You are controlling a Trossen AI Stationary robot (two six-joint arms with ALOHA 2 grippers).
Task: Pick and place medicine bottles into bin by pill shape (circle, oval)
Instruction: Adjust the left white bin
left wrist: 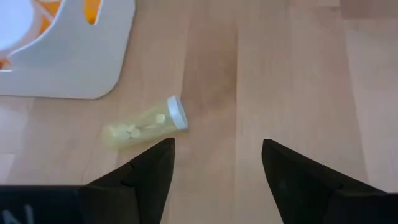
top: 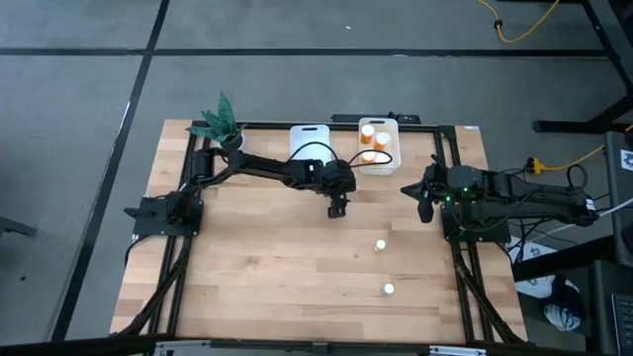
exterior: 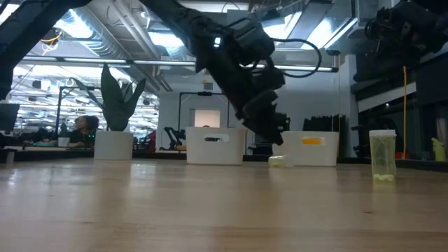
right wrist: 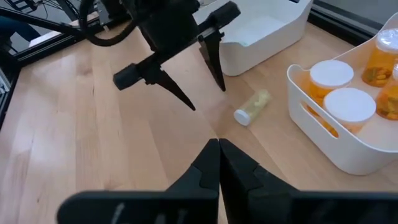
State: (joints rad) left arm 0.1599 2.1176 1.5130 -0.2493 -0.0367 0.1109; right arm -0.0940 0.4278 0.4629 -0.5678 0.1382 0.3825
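Note:
My left gripper (top: 338, 208) hangs open a little above the table, in front of the two white bins. A small pale bottle (left wrist: 144, 124) with a white cap lies on its side on the wood just beside it, outside the fingers; it also shows in the right wrist view (right wrist: 252, 106) and the low view (exterior: 280, 161). Two more small pale bottles (top: 380, 244) (top: 388, 289) stand on the table nearer the front. Orange bottles with white caps (top: 376, 143) stand in the right-hand bin (top: 396, 148). My right gripper (right wrist: 217, 152) is shut and empty at the table's right side (top: 425, 205).
An empty white bin (top: 309, 141) stands left of the bin with the orange bottles. A potted green plant (top: 220, 121) stands at the far left corner. A black frame (top: 440, 158) runs around the work area. Bare wood (top: 277, 267) lies in front.

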